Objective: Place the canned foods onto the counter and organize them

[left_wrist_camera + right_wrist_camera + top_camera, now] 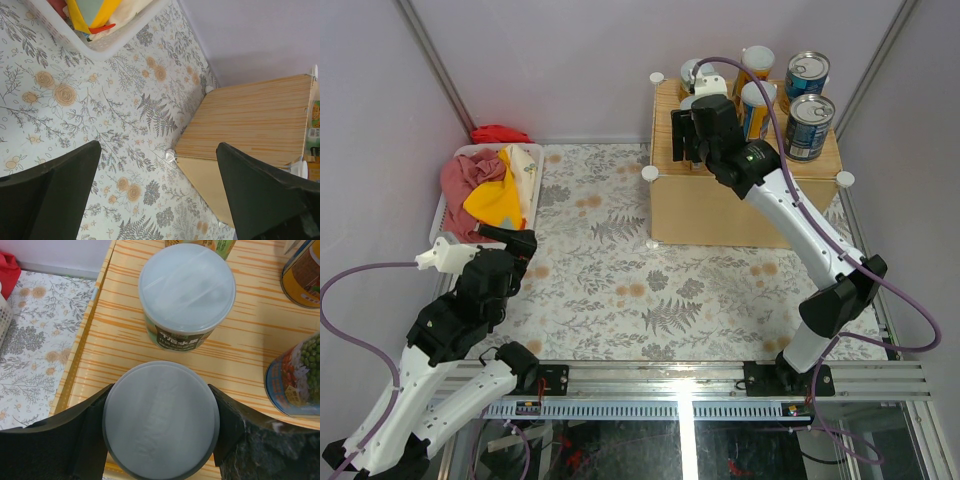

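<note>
L gripper (157, 150), nearest the lens, is hanging wide open w/ nothing btwn its fingers, over the floral mat (610, 260) near the white basket (535, 190) of cloths. Further right, R gripper (160, 405) is clamping a pale-lidded can (161, 420) by its sides over the counter (250, 355), left part, w/ a second pale-lidded can (186, 287) just beyond; cannot tell if held can is seated. Rightmost, white-lidded jars (758, 100) and blue tins (810, 125) are standing upright on the counter.

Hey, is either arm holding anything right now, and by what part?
The right gripper holds a pale-lidded can, fingers clamped on opposite sides at its lid rim. The left gripper is open and holds nothing.
</note>
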